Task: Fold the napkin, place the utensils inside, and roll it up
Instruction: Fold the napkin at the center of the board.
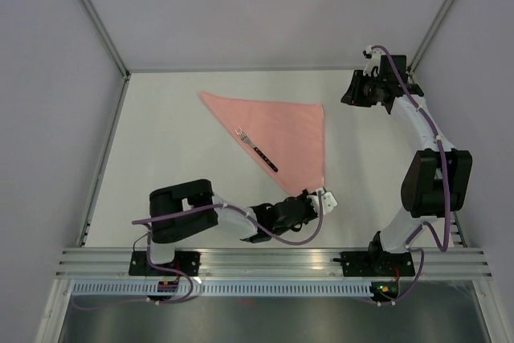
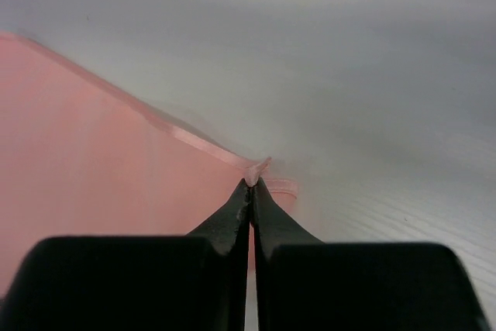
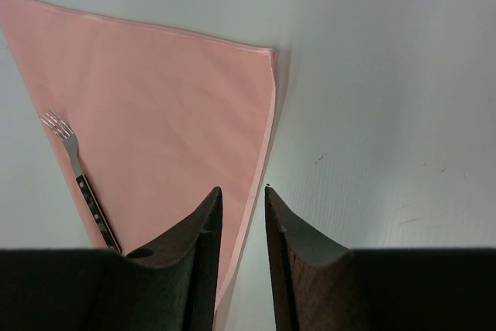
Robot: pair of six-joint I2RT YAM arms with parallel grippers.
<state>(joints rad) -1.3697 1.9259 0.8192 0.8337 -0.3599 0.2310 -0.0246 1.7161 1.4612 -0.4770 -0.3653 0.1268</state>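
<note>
The pale pink napkin (image 1: 277,130) lies folded into a triangle on the white table, one point toward the near edge. A dark-handled fork (image 1: 257,150) lies on it near its left folded edge, tines pointing far left. My left gripper (image 1: 309,197) is low at the napkin's near corner and shut on that corner; in the left wrist view the jaws (image 2: 253,182) pinch the pink hem of the napkin (image 2: 101,168). My right gripper (image 1: 353,90) hangs above the table at the far right, open and empty. In its wrist view the right gripper (image 3: 242,189) is over the napkin's right edge (image 3: 163,91), with the fork (image 3: 81,184) at the left.
Grey walls and metal posts (image 1: 100,30) enclose the table at the left, back and right. An aluminium rail (image 1: 265,261) with both arm bases runs along the near edge. Purple cables (image 1: 301,234) loop beside the left arm.
</note>
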